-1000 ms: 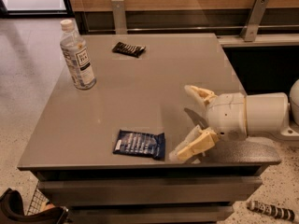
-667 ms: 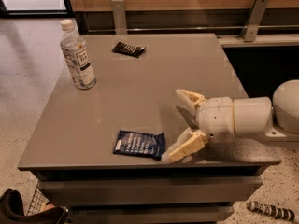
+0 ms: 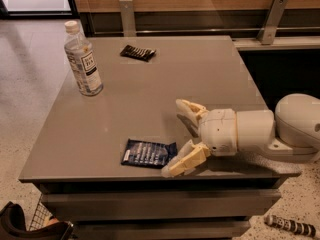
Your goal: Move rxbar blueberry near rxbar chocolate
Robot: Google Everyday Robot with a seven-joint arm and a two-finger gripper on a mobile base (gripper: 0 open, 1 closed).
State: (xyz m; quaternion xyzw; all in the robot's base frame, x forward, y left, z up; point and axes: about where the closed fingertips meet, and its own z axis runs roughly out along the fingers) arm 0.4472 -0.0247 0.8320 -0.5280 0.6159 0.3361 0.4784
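The rxbar blueberry (image 3: 148,153), a flat dark-blue wrapper with white lettering, lies near the front edge of the grey table (image 3: 150,94). The rxbar chocolate (image 3: 138,52), a slimmer black wrapper, lies at the table's far side, left of centre. My gripper (image 3: 179,138) comes in from the right, low over the table, just right of the blue bar. Its fingers are open and empty; the near fingertip (image 3: 172,169) sits close to the bar's right end.
A clear water bottle (image 3: 83,60) with a white cap stands upright at the table's left side. A wooden wall with metal brackets (image 3: 268,20) runs behind the table. A dark object (image 3: 291,226) lies on the speckled floor at lower right.
My gripper has moved left toward the blue bar, still open. The bars and the bottle have not moved.
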